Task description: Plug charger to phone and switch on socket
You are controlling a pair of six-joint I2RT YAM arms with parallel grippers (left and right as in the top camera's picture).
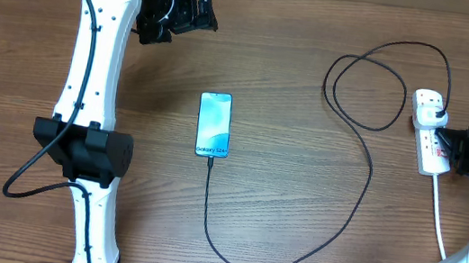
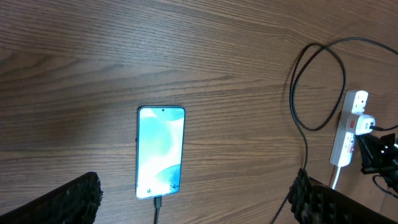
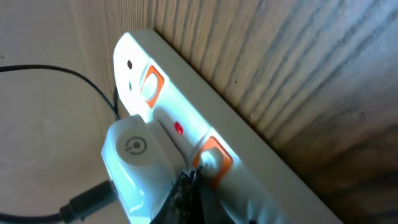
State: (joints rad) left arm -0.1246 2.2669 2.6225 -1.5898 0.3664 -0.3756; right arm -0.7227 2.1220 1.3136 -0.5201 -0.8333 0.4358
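Note:
The phone (image 1: 213, 125) lies face up mid-table with its teal screen lit. The charger's connector tip (image 2: 158, 202) sits in the phone's bottom port. Its black cable (image 1: 362, 194) loops right to a white adapter (image 3: 134, 149) plugged into the socket (image 1: 432, 148), a white power strip at the right edge. My right gripper (image 3: 191, 180) is shut, its tip against an orange-red switch (image 3: 211, 158) beside the adapter. A small red light (image 3: 179, 129) glows on the strip. My left gripper (image 2: 196, 186) hangs open above the table, holding nothing, with the phone ahead of it.
The strip's thick white cord (image 1: 440, 222) runs toward the front right, near the right arm's base. The left arm (image 1: 85, 94) stretches along the table's left side. A wide cable loop (image 1: 368, 85) lies left of the strip.

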